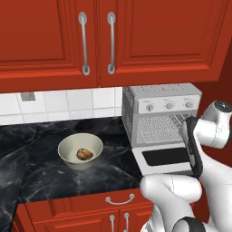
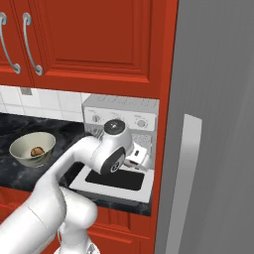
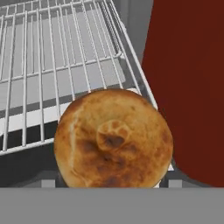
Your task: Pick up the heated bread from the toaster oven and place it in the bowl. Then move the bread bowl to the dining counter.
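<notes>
Your pincer (image 2: 140,158) is at the mouth of the toaster oven (image 1: 161,106), over the dropped door (image 1: 165,158). Its tips are hidden, but it has already closed on the heated bread.

The heated bread (image 3: 113,140) is held between the pincer's fingers, in front of the near right corner of the wire rack (image 3: 52,65), partly past the rack's front edge. It is round, so it has no long axis to line up with.

Mind the right side: the red panel (image 3: 188,87) stands just beside the bread, and the rack's side rail runs right along it, so there is little room there. To the left the rack is bare, and that is your open side.

The bowl (image 1: 80,152) sits on the counter (image 1: 41,176) well to the left of the oven, with a darker brown piece (image 1: 84,154) in it. Judged from here, the carry goes out over the door and then left.
</notes>
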Available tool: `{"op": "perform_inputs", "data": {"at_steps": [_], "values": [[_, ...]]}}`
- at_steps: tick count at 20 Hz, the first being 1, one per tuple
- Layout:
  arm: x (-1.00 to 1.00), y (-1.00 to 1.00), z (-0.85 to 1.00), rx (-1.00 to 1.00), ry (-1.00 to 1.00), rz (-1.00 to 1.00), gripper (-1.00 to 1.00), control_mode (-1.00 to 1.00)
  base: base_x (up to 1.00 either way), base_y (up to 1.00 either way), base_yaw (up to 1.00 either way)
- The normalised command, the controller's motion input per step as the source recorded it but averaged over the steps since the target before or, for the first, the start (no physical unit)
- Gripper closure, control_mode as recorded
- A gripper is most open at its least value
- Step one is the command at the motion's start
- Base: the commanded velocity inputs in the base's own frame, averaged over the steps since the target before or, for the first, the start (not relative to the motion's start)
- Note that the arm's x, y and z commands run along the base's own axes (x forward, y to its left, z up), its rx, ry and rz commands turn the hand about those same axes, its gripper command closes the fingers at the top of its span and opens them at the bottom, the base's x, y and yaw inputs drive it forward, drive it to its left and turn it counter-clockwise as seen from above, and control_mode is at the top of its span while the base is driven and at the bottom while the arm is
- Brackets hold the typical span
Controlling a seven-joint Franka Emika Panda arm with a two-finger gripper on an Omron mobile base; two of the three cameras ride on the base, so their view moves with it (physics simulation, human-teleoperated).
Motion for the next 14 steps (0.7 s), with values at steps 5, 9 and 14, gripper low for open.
{"op": "perform_inputs", "data": {"at_steps": [5, 9, 14], "values": [[-0.84, 0.77, 0.77, 0.0, -0.09, 0.13, 1.0, -1.0, 0.0, 0.0, 0.0], [-0.29, 1.0, 0.87, -0.01, -0.04, 0.25, 1.0, -1.0, 0.0, 0.0, 0.0], [0.06, 1.0, 0.72, -0.05, -0.06, 0.24, 1.0, -1.0, 0.0, 0.0, 0.0]]}}
